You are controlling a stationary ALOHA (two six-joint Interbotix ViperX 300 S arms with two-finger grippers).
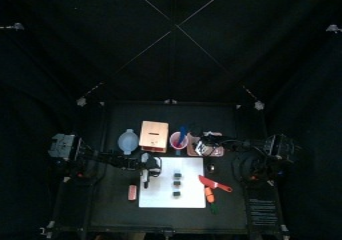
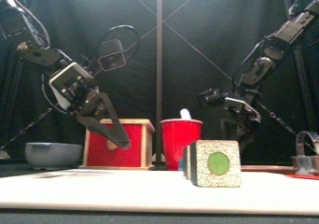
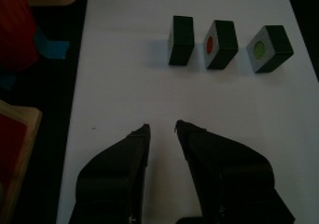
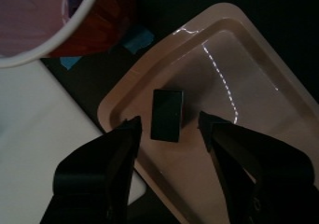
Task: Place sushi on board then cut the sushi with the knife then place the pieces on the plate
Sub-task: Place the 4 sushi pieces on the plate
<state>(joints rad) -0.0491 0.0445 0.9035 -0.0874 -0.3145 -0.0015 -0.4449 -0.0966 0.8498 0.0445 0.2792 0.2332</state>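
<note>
Looking down from the top view, a white rectangular cutting board (image 1: 187, 174) lies at the middle of the black tabletop (image 1: 107, 212). Dark green toy sushi blocks (image 1: 174, 187) stand near the board's middle and a red toy knife (image 1: 214, 184) lies mostly off its right edge. A pale wooden box (image 1: 152, 136) stands behind the board, with a blue-grey bowl (image 1: 128, 141) just to its left. In the front view, one block with a green centre stands near and large on the board, in front of a red plastic cup (image 2: 181, 142). The left pincer (image 2: 115, 134) hangs before the box's red drawer front, and the right pincer (image 2: 253, 130) hangs to the right of the cup. The left wrist view shows three blocks standing in a row on the board, apart from each other. The left pincer's jaws are parted by a narrow gap above bare board short of that row, holding nothing. In the right wrist view, a fourth dark block (image 4: 167, 113) lies on the flat pink tray (image 4: 249, 78), beside the cup. The right pincer's jaws are spread to either side of this block, with a gap showing on each side.
</note>
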